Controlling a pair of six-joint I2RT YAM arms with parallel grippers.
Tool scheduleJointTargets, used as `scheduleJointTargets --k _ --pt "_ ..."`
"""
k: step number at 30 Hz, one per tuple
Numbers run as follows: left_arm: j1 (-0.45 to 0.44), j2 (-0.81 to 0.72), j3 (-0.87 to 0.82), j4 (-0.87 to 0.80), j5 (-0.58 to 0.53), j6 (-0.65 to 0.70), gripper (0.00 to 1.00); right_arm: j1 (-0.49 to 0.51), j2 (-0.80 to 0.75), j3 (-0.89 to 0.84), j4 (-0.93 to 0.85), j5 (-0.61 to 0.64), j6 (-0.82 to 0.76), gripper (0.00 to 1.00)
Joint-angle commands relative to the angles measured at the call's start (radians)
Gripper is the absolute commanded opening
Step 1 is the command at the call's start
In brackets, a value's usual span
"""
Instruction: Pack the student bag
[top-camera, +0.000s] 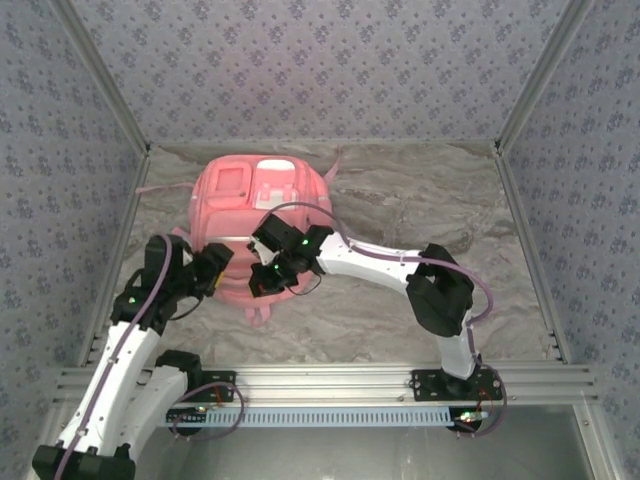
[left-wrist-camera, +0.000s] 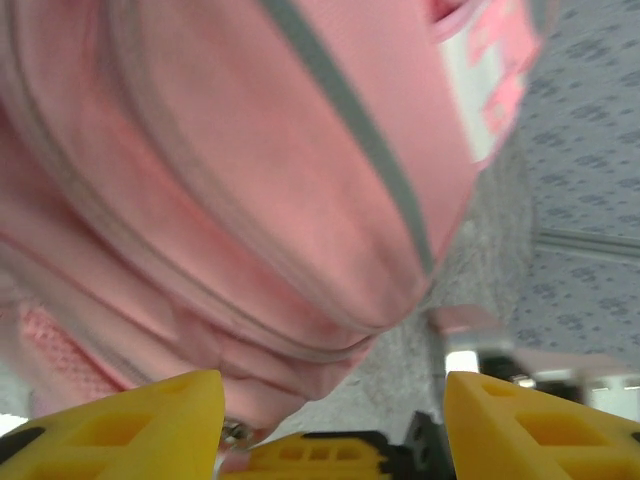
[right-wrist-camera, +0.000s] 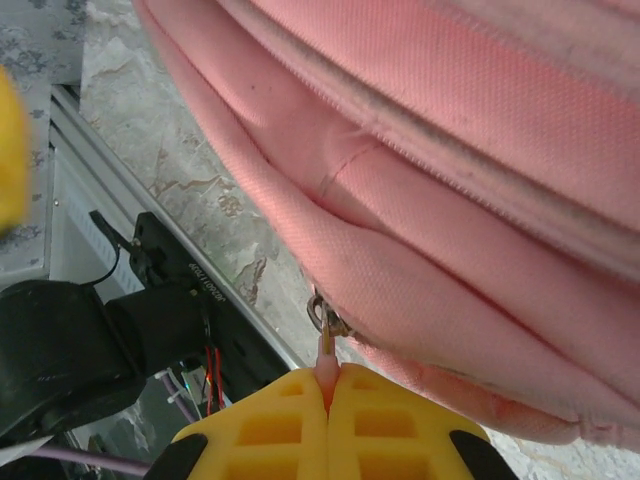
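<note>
Left gripper (top-camera: 214, 270), from the top cam, sits at the near-left edge of the student bag (top-camera: 262, 200), w/ the right gripper (top-camera: 264, 284) just beside it at the bag's near edge. Both arms reach in over the marble-pattern table (top-camera: 420, 200). The pink backpack lies flat, left of centre, front pockets up; jaw state is too small to read from up there. Left wrist cam: left gripper (left-wrist-camera: 330, 425) is open, its yellow fingers (left-wrist-camera: 130, 420) well apart w/ nothing between them. The student bag (left-wrist-camera: 250, 170) bulges close above and in front, a grey zipper line runs across the pink fabric, a white trim panel sits at top right, and a strip of table (left-wrist-camera: 480, 260) lies beyond. Right wrist cam: right gripper (right-wrist-camera: 328, 400) is closed, yellow fingers (right-wrist-camera: 270, 430) pressed together on the zipper pull (right-wrist-camera: 325, 345), a small pink tab hanging from a metal slider at the bag's lower seam. The student bag (right-wrist-camera: 460, 180) takes the upper right, resting on the table (right-wrist-camera: 190, 170). A black arm link (right-wrist-camera: 60, 360) sits lower left, near the aluminium rail (right-wrist-camera: 85, 150).
</note>
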Motion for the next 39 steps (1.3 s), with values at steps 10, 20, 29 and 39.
scheduleJointTargets --k 10,20,29,39 --pt "-0.096 0.085 -0.105 0.073 -0.022 -0.204 0.55 0.024 0.026 0.08 -0.126 0.102 -0.076 0.0" --pt "-0.096 0.08 -0.212 0.127 -0.034 -0.231 0.42 0.044 0.082 0.078 -0.162 0.096 -0.132 0.0" --pt "-0.095 0.025 -0.216 0.085 -0.064 -0.224 0.42 0.056 0.088 0.074 -0.178 0.13 -0.162 0.0" --pt "-0.05 0.1 -0.203 0.127 -0.058 -0.199 0.12 0.078 0.079 0.081 -0.231 0.182 -0.191 0.0"
